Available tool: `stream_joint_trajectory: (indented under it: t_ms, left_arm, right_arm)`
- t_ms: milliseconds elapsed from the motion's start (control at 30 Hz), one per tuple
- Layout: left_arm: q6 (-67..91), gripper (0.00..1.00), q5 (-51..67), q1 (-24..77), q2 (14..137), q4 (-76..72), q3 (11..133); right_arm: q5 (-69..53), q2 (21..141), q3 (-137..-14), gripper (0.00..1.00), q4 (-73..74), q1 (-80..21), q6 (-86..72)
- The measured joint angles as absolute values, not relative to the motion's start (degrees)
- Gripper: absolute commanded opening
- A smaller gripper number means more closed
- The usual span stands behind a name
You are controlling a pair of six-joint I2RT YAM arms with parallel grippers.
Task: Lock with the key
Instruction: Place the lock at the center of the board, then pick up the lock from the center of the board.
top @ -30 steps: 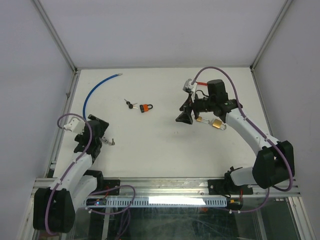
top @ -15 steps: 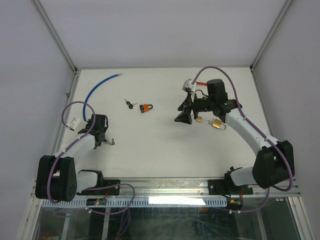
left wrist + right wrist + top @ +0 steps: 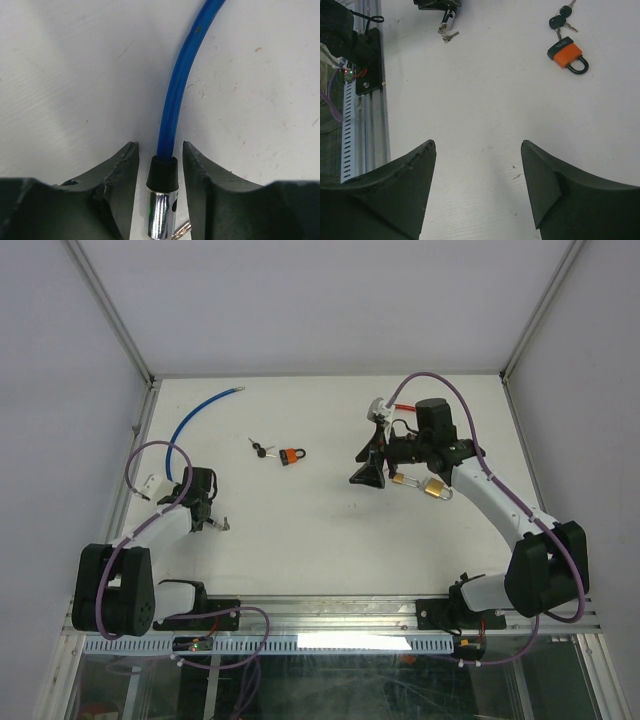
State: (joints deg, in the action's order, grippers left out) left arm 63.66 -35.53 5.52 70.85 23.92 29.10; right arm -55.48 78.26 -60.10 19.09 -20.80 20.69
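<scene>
**Colours, as seen**

Desk (image 3: 320,540): plain white, faint grey scuffs.
Cable (image 3: 182,85): glossy blue, with a black collar and a bright chrome ferrule (image 3: 162,217).
Small padlock (image 3: 565,51): orange body, black shackle.
Keys (image 3: 555,22): black heads, silver blades.
Second padlock (image 3: 436,490): brass-yellow.
Left gripper (image 3: 160,150) and right gripper (image 3: 477,145): matt black.
Left arm (image 3: 160,530) and right arm (image 3: 495,502): white and black, looped with purple wiring (image 3: 140,455).

Orange padlock (image 3: 566,54), keys (image 3: 561,20) just beside, right gripper (image 3: 478,146) spread

Small pale lettering on the black band of the orange padlock (image 3: 566,54), in the right wrist view, too small to read, no other text, brand or number legible
</scene>
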Motion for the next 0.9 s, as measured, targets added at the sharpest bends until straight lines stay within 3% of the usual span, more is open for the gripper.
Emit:
stream_joint_trajectory:
  t_ms: [67, 133, 167, 400, 733, 900]
  left_arm:
    - [63.53, 0.29, -35.59, 5.52, 71.61, 23.99, 29.52]
    - [63.72, 0.04, -35.68, 5.52, 72.03, 24.01, 29.74]
    - [64.01, 0.0, -35.73, 5.52, 72.18, 23.97, 29.74]
    - [65.6, 0.0, -34.46, 5.52, 66.65, 24.62, 29.39]
    - [59.22, 0.0, -24.25, 5.52, 38.3, 20.12, 21.58]
    - [54.33, 0.0, -15.57, 5.54, 37.67, 16.51, 23.03]
  right_arm:
    - [-55.86, 78.19, -60.1, 0.71, 19.07, -20.8, 20.56]
    - [-56.07, 78.17, -60.07, 0.71, 19.07, -20.75, 20.43]
    - [-56.21, 78.17, -60.1, 0.71, 19.05, -20.75, 20.43]
    - [-56.75, 78.17, -60.07, 0.71, 18.72, -20.71, 20.12]
    - [-58.3, 78.08, -59.81, 0.71, 17.96, -20.49, 19.94]
    - [-59.51, 78.0, -59.07, 0.75, 17.78, -20.43, 19.99]
